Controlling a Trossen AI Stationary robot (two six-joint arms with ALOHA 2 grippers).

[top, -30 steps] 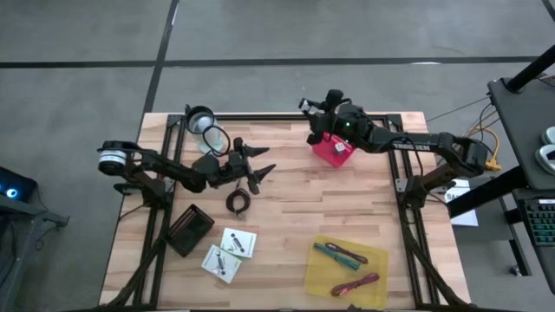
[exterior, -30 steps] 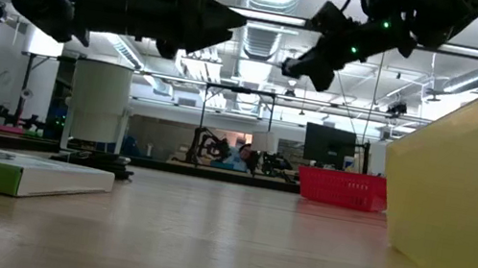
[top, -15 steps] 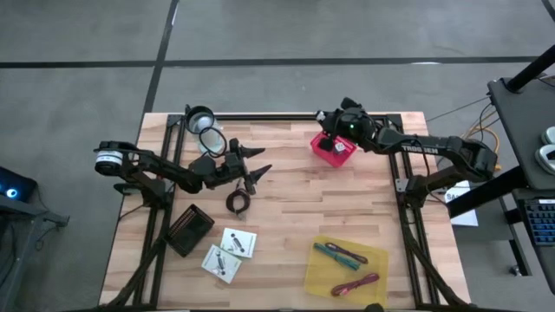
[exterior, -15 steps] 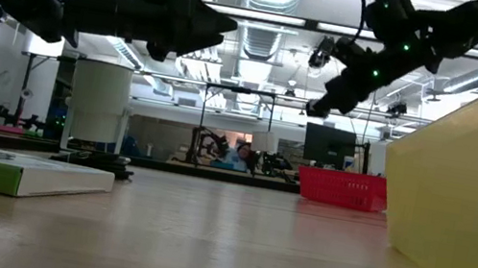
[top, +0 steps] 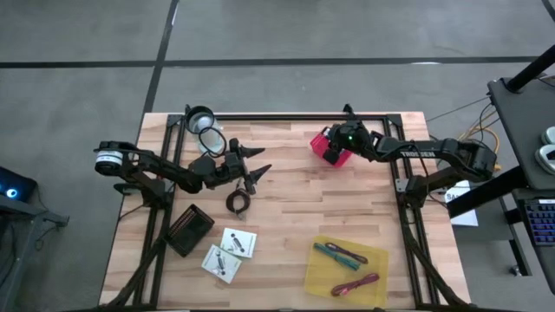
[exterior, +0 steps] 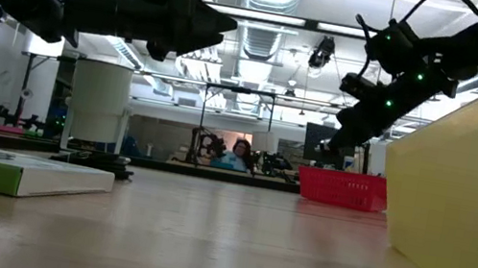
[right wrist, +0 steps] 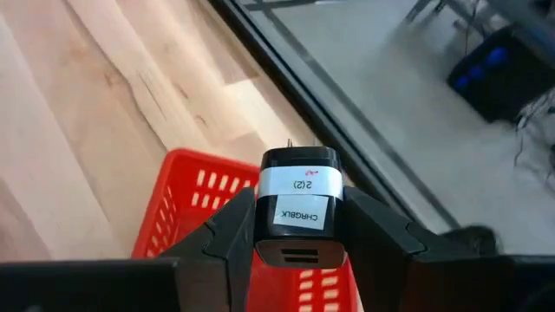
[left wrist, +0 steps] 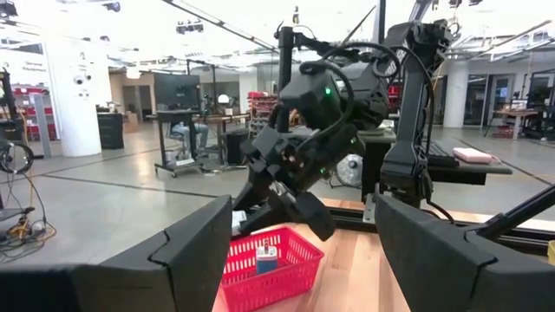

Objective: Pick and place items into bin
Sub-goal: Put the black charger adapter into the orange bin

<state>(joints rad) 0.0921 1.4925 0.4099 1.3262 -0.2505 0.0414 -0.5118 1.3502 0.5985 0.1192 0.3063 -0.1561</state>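
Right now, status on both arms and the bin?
Right gripper shut on black charger, over red bin. Left gripper open, empty, above cable coil. Nothing blocking the drop.

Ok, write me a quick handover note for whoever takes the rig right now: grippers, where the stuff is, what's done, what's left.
Right gripper: shut on a black charger block with a white label, held over the red basket at the table's far side.
Left gripper: open, empty, raised above the table near the black cable coil.
Done: one small white item shows inside the basket.
Left: release the charger; coil, two white square boxes, and the bundled cables in the yellow tray are still on the table.
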